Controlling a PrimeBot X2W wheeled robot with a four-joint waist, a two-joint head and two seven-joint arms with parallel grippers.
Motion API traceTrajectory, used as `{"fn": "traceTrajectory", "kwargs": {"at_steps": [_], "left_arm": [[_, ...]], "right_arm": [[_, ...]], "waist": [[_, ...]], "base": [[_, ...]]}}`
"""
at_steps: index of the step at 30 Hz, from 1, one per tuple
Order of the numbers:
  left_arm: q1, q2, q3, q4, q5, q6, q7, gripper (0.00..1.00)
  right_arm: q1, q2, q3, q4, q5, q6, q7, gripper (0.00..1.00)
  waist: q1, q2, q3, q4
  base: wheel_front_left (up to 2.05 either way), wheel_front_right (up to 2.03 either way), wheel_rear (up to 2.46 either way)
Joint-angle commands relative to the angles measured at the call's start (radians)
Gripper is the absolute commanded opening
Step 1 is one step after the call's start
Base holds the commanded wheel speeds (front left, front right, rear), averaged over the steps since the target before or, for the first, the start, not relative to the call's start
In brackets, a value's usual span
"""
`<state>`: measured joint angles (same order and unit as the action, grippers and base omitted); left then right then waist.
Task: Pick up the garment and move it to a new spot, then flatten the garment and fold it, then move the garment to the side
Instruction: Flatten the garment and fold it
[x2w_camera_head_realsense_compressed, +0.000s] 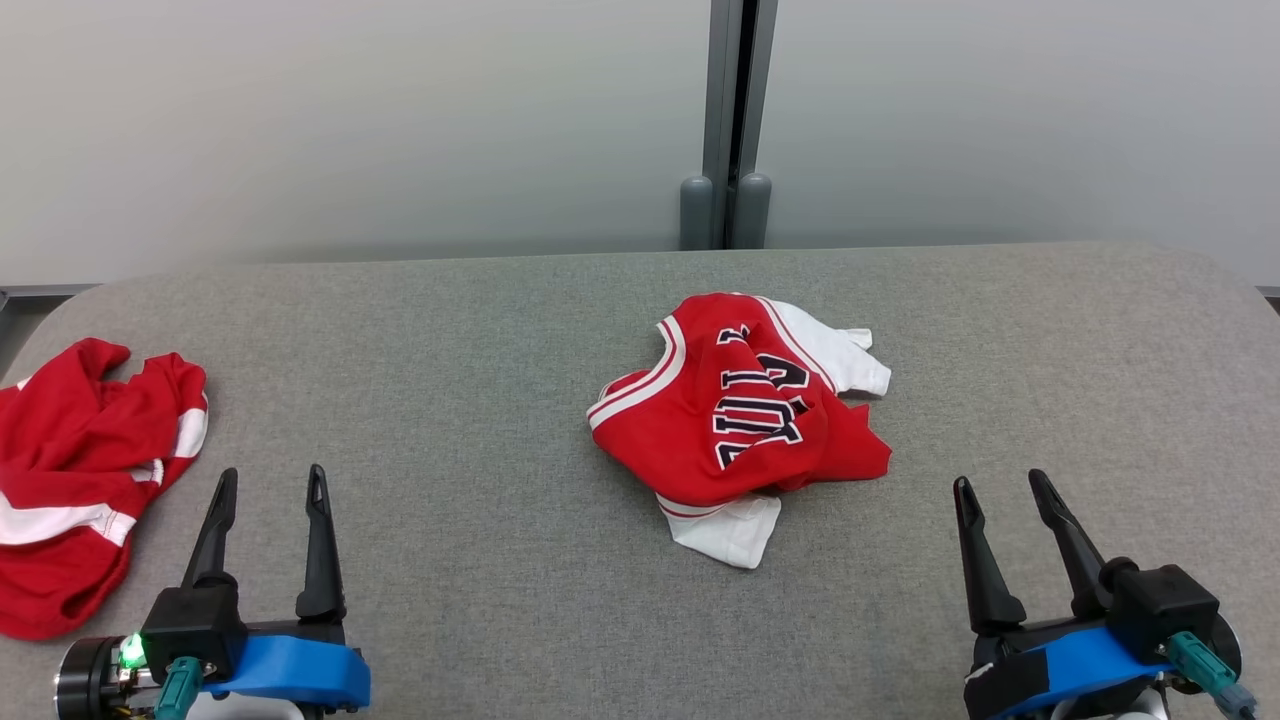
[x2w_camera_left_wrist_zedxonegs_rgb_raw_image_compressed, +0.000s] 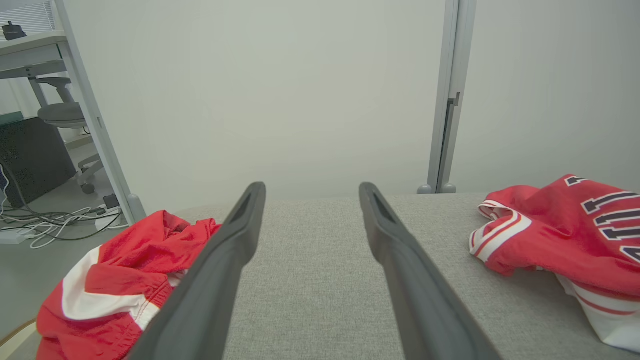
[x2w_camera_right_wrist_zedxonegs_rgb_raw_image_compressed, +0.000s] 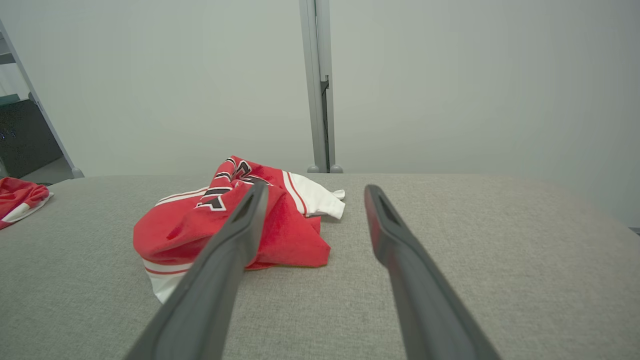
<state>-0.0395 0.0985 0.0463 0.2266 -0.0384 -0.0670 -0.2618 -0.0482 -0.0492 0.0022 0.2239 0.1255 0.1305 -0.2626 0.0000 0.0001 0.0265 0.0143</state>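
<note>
Jersey (x2w_camera_head_realsense_compressed: 740, 420) crumpled on table (x2w_camera_head_realsense_compressed: 480, 320) | left gripper (x2w_camera_head_realsense_compressed: 272, 472), right gripper (x2w_camera_head_realsense_compressed: 1000, 478) spread wide, empty | left wrist view: office chair (x2w_camera_left_wrist_zedxonegs_rgb_raw_image_compressed: 62, 115)

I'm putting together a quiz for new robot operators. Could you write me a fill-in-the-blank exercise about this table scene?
1. The crumpled jersey with dark letters lies near the ___ of the gray table.
2. Seen from the robot, a second red garment lies at the table's ___ edge.
3. The left gripper and the right gripper each have their fingers ___, with nothing between them.

Missing words: middle; left; open.
</note>
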Motion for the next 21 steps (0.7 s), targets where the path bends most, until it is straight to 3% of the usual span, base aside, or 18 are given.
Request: {"fn": "traceTrajectory", "kwargs": {"at_steps": [1, 21], "left_arm": [[-0.01, 0.0, 0.001, -0.001, 0.006, 0.001, -0.005, 1.0], [-0.016, -0.005, 0.006, 0.005, 0.014, -0.01, -0.005, 1.0]], "right_arm": [[0.003, -0.002, 0.0, 0.002, 0.005, 0.0, -0.003, 1.0], [0.001, -0.002, 0.002, 0.004, 0.008, 0.0, -0.003, 1.0]], "waist": [[0.0, -0.0001, 0.0, 0.0], [0.0, -0.0001, 0.005, 0.0]], "base": [[0.0, 0.0, 0.0], [0.0, 0.0, 0.0]]}}
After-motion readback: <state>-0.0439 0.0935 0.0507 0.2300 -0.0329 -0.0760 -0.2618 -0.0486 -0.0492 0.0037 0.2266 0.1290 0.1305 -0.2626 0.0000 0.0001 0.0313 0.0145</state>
